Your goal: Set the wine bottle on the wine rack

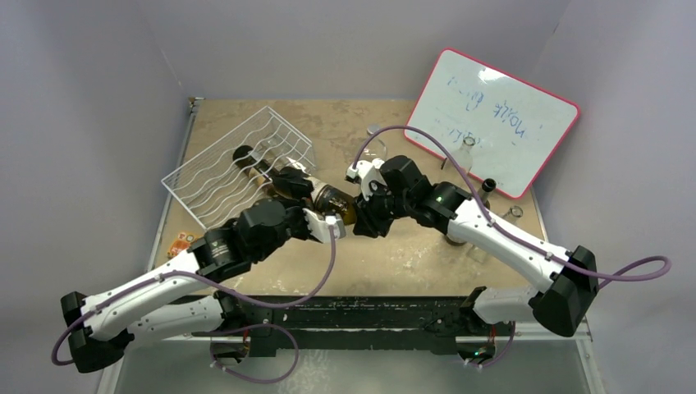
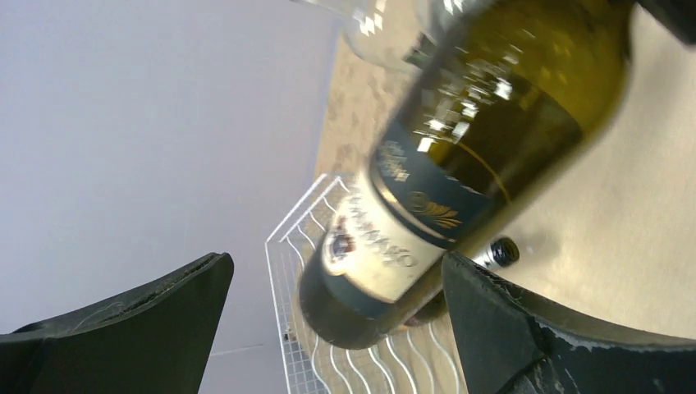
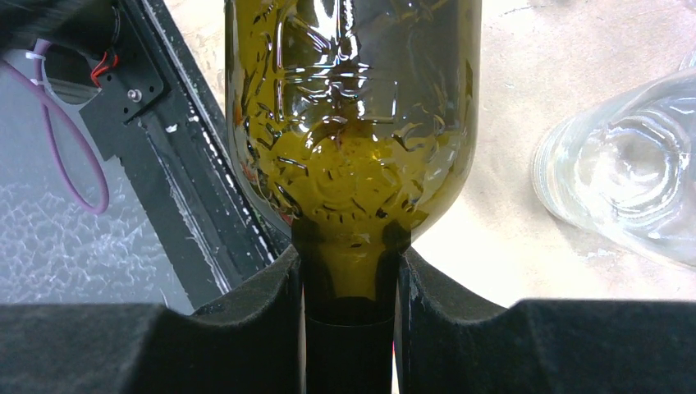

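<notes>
The wine bottle is olive-green glass with a dark and cream label. It hangs tilted over the table, its base toward the white wire wine rack. My right gripper is shut on its neck, and the body rises away from the pads. My left gripper stands wide open around the base end. The bottle lies closer to the right finger and well apart from the left one. The rack's wavy rods show just below the base.
Another dark bottle lies on the rack. A whiteboard leans at the back right, with clear glass vessels and a dark bottle top near it. A clear glass vessel sits close to the right wrist.
</notes>
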`<state>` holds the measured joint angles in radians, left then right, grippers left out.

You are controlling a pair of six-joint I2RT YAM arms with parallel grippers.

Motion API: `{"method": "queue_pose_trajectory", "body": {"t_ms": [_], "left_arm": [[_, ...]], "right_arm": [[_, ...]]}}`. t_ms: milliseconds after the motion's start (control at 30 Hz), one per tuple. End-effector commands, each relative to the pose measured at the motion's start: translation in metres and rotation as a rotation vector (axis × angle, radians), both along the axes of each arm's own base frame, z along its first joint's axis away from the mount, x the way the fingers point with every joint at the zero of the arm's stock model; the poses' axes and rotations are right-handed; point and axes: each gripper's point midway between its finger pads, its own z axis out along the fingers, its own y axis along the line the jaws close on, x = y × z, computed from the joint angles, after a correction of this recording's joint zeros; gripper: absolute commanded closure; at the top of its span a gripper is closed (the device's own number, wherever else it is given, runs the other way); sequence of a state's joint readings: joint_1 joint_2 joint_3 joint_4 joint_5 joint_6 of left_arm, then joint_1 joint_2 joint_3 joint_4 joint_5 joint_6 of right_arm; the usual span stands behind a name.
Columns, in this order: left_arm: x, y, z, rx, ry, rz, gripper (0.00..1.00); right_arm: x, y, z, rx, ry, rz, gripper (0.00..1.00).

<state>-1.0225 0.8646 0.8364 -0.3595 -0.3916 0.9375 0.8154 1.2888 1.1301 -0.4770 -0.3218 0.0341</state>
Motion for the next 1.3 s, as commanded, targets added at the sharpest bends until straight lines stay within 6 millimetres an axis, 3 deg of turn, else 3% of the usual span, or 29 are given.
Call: {"method": "queue_pose_trajectory", "body": {"t_ms": [0, 200, 400, 467, 667, 833, 1067, 1267], "left_arm": [[-0.009, 0.000, 0.086, -0.438, -0.045, 0.024, 0.00], [-0.018, 0.021, 0.149, -0.861, -0.098, 0.064, 0.00], [-0.014, 0.052, 0.187, -1.230, -0.021, 0.259, 0.00], [-0.008, 0.061, 0.193, -1.277, 0.001, 0.360, 0.00], [0.003, 0.041, 0.196, -1.252, 0.072, 0.407, 0.00], [0.009, 0.043, 0.194, -1.253, 0.061, 0.461, 0.00], [0.013, 0.047, 0.188, -1.218, 0.046, 0.518, 0.00], [0.016, 0.052, 0.183, -1.187, 0.022, 0.563, 0.00]], "right_arm": [[0.017, 0.024, 0.042, 0.152, -0.107, 0.007, 1.00], [0.014, 0.034, 0.035, 0.176, -0.068, 0.022, 1.00], [0.002, 0.051, 0.026, 0.198, -0.020, 0.048, 1.00], [-0.004, 0.059, 0.021, 0.197, -0.005, 0.064, 1.00], [-0.028, 0.083, -0.001, 0.151, 0.041, 0.126, 1.00], [-0.035, 0.103, -0.014, 0.118, 0.059, 0.145, 1.00], [-0.024, 0.135, -0.018, 0.143, 0.051, 0.118, 1.00], [0.006, 0.155, -0.012, 0.195, 0.011, -0.018, 1.00]]}}
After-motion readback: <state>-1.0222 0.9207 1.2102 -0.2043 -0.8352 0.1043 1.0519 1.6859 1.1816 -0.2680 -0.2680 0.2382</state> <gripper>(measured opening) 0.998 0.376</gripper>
